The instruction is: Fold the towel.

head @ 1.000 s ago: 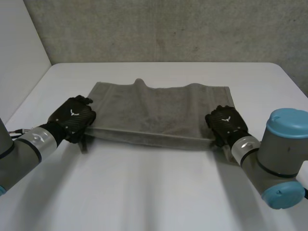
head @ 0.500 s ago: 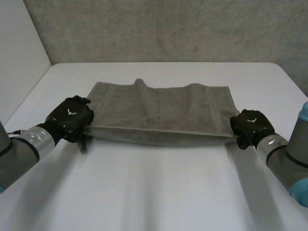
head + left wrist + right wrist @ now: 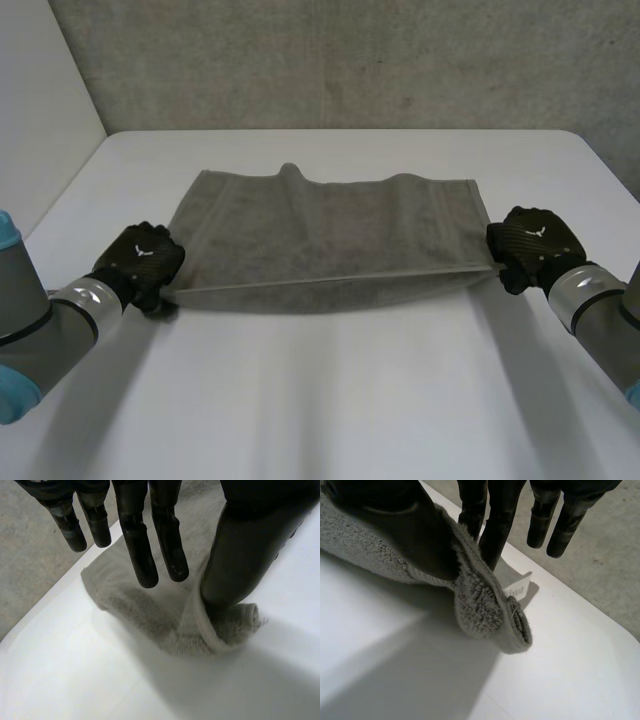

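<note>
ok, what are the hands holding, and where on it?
Both hold the towel: the left hand pinches its near left corner, the right hand its near right corner, with the near edge taut between them.

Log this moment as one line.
left hand: pinches near left corner | right hand: pinches near right corner | towel: near edge raised, taut

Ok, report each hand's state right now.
Left hand: shut on the grey towel, pinching its near left corner.
Right hand: shut on the grey towel, pinching its near right corner.
</note>
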Controlling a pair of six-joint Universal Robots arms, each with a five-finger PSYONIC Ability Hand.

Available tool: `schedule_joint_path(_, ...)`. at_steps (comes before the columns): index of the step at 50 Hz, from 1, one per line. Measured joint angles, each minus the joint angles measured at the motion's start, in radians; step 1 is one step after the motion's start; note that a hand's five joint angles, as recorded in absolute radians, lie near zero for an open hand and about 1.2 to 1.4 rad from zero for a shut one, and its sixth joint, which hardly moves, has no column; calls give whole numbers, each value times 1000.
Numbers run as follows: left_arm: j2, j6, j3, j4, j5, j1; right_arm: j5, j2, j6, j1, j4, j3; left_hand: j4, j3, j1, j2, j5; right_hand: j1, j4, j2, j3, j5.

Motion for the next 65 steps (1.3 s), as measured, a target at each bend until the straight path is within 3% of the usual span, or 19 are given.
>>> schedule_joint_path(17, -3, -1, 3, 13, -38, -15, -40, -50, 2, -97, 38, 9, 0, 0, -1, -2, -5, 0, 0, 1, 0, 0)
schedule_joint_path(21, -8, -1, 5, 13, -35, -29, -63, -57, 4, -113, 42, 21, 0, 0, 338, 345, 351, 0, 0, 6, 0, 0)
schedule_joint_path(29, -9, 1, 16, 9, -29, -64, -75, -67, 6, -113, 50, 31, 0, 0, 367, 442, 419, 0, 0, 6, 0, 0)
schedule_joint_path(47, 315, 5, 122, -84, -21, -9, -108, -293, -33, -137, 188, -75, 0, 0, 367, 442, 419, 0, 0, 6, 0, 0)
schedule_joint_path(57, 472, 3, 126, -250, 109, 46, -219, -457, -87, -178, 329, -73, 0, 0, 367, 442, 432, 0, 0, 12, 0, 0)
schedule_joint_path(65, 460, 0, 120, -316, 189, 81, -284, -456, -130, -224, 377, -91, 0, 0, 367, 442, 432, 0, 0, 15, 0, 0)
